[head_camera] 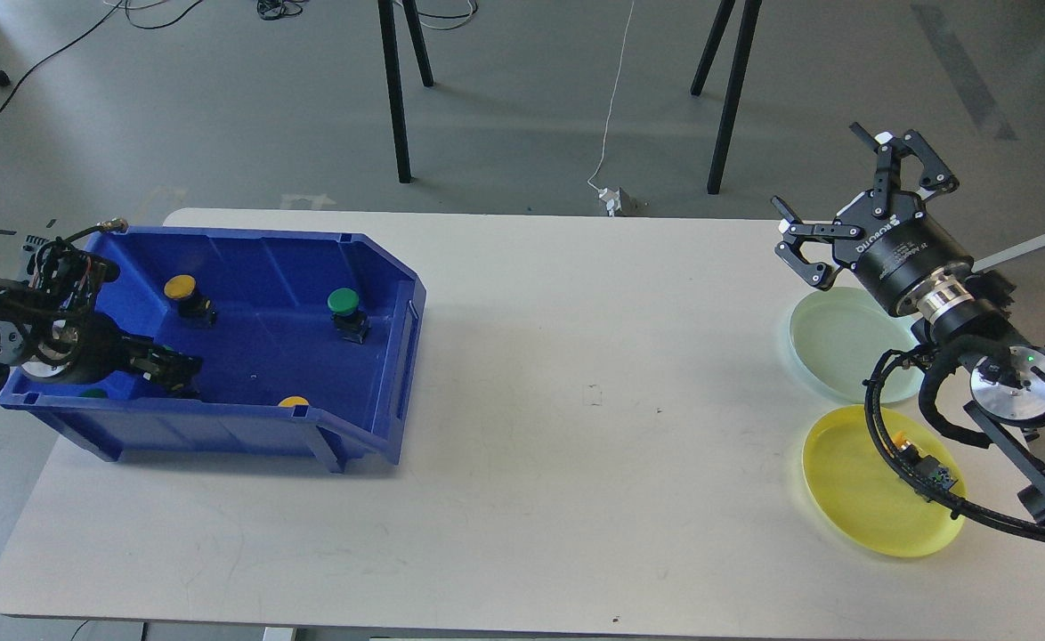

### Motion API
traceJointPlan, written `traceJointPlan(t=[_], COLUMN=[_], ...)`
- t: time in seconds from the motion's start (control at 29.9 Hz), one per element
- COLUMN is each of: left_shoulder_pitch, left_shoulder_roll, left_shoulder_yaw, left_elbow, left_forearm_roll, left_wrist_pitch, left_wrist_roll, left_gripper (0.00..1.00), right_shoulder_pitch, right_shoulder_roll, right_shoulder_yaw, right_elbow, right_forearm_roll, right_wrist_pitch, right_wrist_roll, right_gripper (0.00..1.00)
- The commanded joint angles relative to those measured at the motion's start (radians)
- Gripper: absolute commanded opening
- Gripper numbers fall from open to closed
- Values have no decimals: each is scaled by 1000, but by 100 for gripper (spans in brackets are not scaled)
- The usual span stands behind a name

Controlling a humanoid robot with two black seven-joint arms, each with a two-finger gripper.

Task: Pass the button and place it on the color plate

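Note:
A blue bin (371,267) stands on the left of the table. In it are a yellow button (180,287), a green button (344,302), a second yellow button (293,401) half hidden by the front wall, and a green one (93,393) barely showing in the near left corner. My left gripper (171,369) is low inside the bin near its front left; it is dark and its fingers cannot be told apart. My right gripper (852,203) is open and empty, raised above the pale green plate (830,343). A yellow plate (852,499) holds a small yellow-topped button (916,454).
The white table (576,401) stretches between the bin and the plates. My right arm's cable (887,445) loops over the yellow plate. Black tripod legs (393,98) stand on the floor behind the table.

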Motion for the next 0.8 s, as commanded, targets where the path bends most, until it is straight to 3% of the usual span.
traceJointPlan(t=[0.0,0.5,0.57,0.77], left_shoulder_pitch=[0,-1,-1,-4], left_shoulder_roll=[1,-1,-1,-1], left_shoulder_yaw=[0,-1,-1,0], left_elbow=[0,0,0,0], left_forearm_roll=[0,0,0,0], left_wrist_pitch=[-1,-27,-27,-25], left_wrist_roll=[0,0,0,0], left_gripper=[73,52,45,11], right_shoulder_pitch=[-4,-12,-12,-12], right_shoulder_roll=[0,0,0,-2], right_shoulder_yaw=[1,1,1,3], right_elbow=[0,-3,-5,-5], right_forearm_roll=[0,-2,-2,-2], right_wrist_pitch=[0,2,2,0], right_wrist_roll=[0,0,0,0], right_gripper=[99,99,99,99])
